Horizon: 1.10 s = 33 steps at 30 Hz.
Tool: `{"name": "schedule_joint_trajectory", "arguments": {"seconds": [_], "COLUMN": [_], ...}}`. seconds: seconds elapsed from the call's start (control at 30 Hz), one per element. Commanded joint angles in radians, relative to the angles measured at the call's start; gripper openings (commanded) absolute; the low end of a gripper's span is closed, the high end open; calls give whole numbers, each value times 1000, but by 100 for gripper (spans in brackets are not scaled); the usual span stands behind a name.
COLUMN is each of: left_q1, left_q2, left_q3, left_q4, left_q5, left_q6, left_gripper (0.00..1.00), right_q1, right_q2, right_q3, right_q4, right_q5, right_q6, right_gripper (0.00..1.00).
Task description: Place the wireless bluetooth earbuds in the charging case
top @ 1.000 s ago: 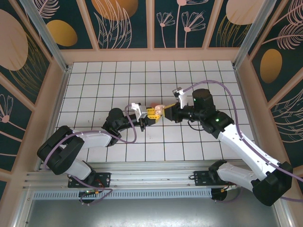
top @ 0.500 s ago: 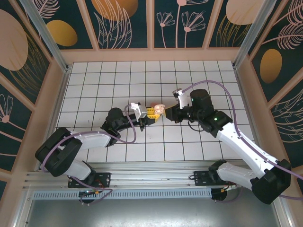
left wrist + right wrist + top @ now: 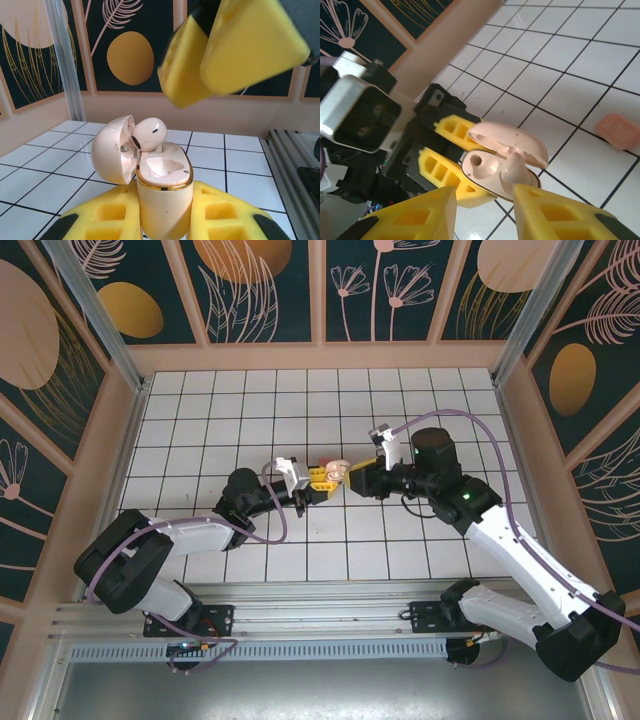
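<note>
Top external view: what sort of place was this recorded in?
Most likely a purpose-built robot test cell rather than a real room. It has a white tiled floor with a black grid, wall panels printed with plant motifs, and bare aluminium frame posts at the corners.

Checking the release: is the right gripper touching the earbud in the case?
Apart. Left wrist view: the right gripper hangs above the earbud standing in the charging case, wall visible between them.
</note>
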Motion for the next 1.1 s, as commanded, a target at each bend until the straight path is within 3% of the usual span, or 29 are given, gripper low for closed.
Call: {"name": "schedule_joint_trajectory", "arguments": {"seconds": [0.0,0.77,1.07], "left_q1": [-2,-2,-2], "left_q2": [-26,-19,-28], "left_q3": [1,8,8], "left_q4": [56,78,67], "left_q5": [9,15,11], "left_q6": [15,11,22], "left_gripper": [10,10,10], "right_q1": [-8,-8,-9], "right_q2": [-1,104,103], "right_q3": [45,77,61], "right_q4": [10,-41,-92], "right_q5": [-21,-20,-75], "right_q6": [12,-14,-50], "right_gripper": [36,21,18]}}
